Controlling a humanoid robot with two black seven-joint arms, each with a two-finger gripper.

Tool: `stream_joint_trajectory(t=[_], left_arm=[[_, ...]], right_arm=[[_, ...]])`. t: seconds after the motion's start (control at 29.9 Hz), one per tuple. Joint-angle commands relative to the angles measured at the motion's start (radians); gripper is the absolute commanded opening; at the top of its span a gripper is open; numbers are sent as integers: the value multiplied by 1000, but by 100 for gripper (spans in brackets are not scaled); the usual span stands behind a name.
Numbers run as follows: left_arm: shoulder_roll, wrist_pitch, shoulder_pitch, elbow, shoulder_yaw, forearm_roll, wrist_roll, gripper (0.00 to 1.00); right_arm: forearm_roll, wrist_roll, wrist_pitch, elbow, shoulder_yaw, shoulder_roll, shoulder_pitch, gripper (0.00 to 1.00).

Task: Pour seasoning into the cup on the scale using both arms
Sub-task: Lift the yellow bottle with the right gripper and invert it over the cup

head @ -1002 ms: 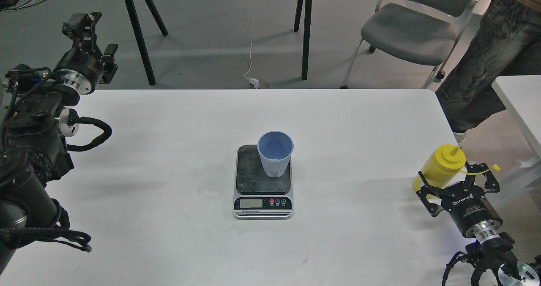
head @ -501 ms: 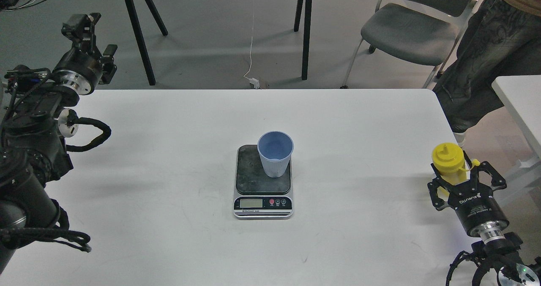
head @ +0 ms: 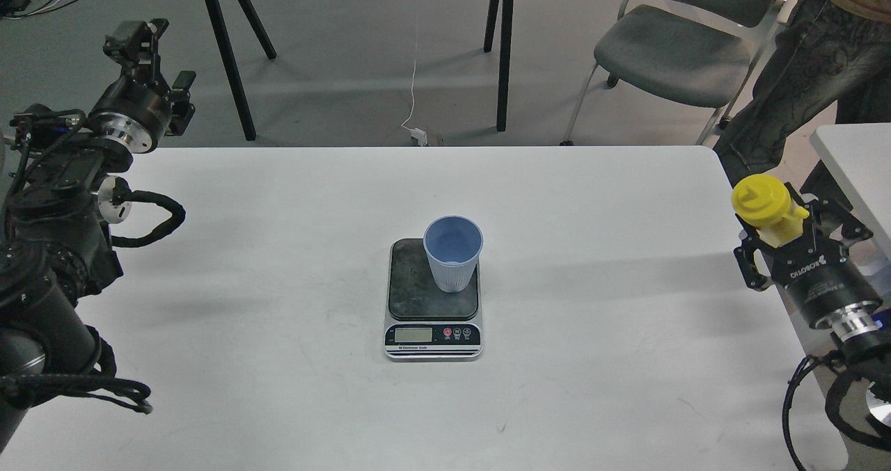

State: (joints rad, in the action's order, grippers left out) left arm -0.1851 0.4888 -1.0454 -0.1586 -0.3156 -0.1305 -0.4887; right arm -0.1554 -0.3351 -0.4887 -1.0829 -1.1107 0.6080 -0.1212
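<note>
The right hand [head: 783, 231] has lifted the yellow plastic squeeze bottle [head: 763, 205] off the white tabletop [head: 278, 262] in the last second, fingers closed round its body, nozzle cap now facing up toward us. It hangs well to the right of the small flat digital scale [head: 433, 300], where the light-blue ribbed plastic cup [head: 453, 252] stands upright. So the pickup looks done; carrying it over comes next. The left hand [head: 143, 60], far left of the scale, holds nothing; I cannot tell how open it is.

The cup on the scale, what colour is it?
Light blue. The cup shows best in the head view, standing on the scale.
</note>
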Motion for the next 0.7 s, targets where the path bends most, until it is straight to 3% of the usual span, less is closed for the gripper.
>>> stream_joint_trajectory(t=[0.0,0.13,0.47,0.67], left_arm=[[3,0,-2,2,-2,5,0,87],[24,0,-4,2,-2,8,0,87],[53,0,-4,2,-2,8,0,87],[62,0,-2,2,-2,8,0,87]], right_arm=[[-168,36,0,1,6,61,-139,69],[-304,65,0,0,63,82,-308,69],[-619,57,0,12,463,88,-832,68],[-794,60,0,-6,613,17,-975,68]])
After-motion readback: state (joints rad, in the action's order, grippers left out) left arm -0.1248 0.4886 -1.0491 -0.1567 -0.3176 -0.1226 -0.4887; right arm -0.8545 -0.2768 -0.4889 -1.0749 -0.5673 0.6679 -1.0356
